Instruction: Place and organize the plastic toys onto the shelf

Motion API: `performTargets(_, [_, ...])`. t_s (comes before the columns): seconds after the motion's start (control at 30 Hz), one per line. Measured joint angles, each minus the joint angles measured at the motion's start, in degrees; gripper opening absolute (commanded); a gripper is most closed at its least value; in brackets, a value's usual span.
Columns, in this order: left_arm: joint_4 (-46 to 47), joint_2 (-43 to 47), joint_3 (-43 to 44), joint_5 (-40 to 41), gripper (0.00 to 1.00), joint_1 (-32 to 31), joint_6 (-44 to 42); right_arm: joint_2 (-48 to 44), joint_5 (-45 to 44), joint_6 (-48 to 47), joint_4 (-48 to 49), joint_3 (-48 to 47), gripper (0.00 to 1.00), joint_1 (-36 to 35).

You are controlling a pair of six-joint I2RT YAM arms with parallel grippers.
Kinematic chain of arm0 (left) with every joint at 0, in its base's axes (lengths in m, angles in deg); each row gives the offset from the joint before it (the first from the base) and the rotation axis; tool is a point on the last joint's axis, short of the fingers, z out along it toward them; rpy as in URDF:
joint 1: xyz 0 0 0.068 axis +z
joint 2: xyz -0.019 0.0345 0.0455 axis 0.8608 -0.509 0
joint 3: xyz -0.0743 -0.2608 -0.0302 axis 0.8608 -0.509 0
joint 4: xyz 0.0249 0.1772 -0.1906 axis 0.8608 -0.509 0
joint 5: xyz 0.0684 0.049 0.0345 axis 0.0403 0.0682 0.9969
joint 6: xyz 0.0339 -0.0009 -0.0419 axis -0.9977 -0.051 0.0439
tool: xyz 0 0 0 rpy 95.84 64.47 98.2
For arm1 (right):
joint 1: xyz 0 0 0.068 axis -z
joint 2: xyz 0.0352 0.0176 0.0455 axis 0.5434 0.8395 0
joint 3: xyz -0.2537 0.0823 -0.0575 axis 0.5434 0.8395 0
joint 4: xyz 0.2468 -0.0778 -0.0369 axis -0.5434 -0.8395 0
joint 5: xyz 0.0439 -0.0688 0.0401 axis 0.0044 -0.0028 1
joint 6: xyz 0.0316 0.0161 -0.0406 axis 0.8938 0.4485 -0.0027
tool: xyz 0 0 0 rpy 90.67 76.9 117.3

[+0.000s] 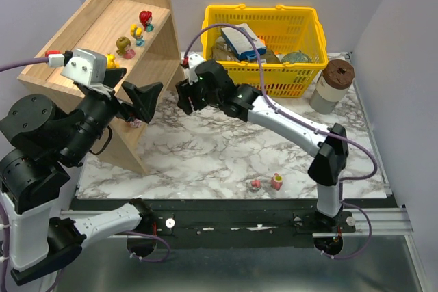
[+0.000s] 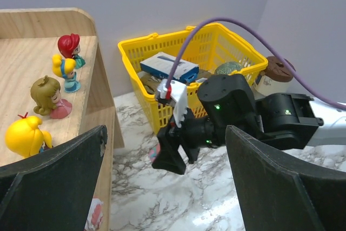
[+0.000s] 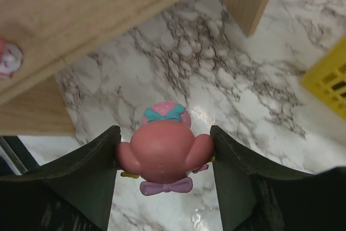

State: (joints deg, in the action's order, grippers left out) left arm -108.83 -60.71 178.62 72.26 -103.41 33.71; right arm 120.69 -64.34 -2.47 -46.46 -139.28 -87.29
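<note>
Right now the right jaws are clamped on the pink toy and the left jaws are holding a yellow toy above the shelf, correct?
Not quite. The left jaws hold nothing: the left wrist view shows them wide open and empty, with the yellow toy standing on the shelf. The right jaws are clamped on the pink toy, as the right wrist view shows.

- The shelf stands at the far left. Along its top tier stand a red-haired toy, a blue-and-yellow toy, an olive-haired toy and a yellow toy, the last partly behind the left wrist.
- The left gripper hangs in front of the shelf, fingers spread wide.
- The right gripper is just beside the shelf's side panel; its jaws are clamped on the pink toy.
- A reddish toy and a yellow-topped toy stand close together on the marble table.
- A yellow basket holding packets sits at the back, with a brown-lidded jar to its right.
</note>
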Motion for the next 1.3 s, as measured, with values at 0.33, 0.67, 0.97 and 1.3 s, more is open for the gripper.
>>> performTargets(0.33, [0.39, 0.07, -0.92, 1.09, 0.99, 0.0, 0.72, 12.02, 7.96, -5.68, -1.97, -18.38, 0.39, 0.0])
performTargets(0.67, [0.7, -0.13, -1.79, 1.99, 0.99, 0.0, 0.7, 15.58, 12.74, -7.06, 0.76, -19.28, 0.4, 0.0])
performTargets(0.97, [0.7, -0.39, -1.27, 2.49, 0.99, 0.0, 0.37, 16.2, 13.73, -6.78, 4.04, -19.82, 0.4, -0.46])
performTargets(1.3, [0.68, 0.04, -1.7, 2.73, 0.99, 0.0, -0.2, 18.49, 14.58, -6.71, 6.1, -21.64, 0.41, -1.01])
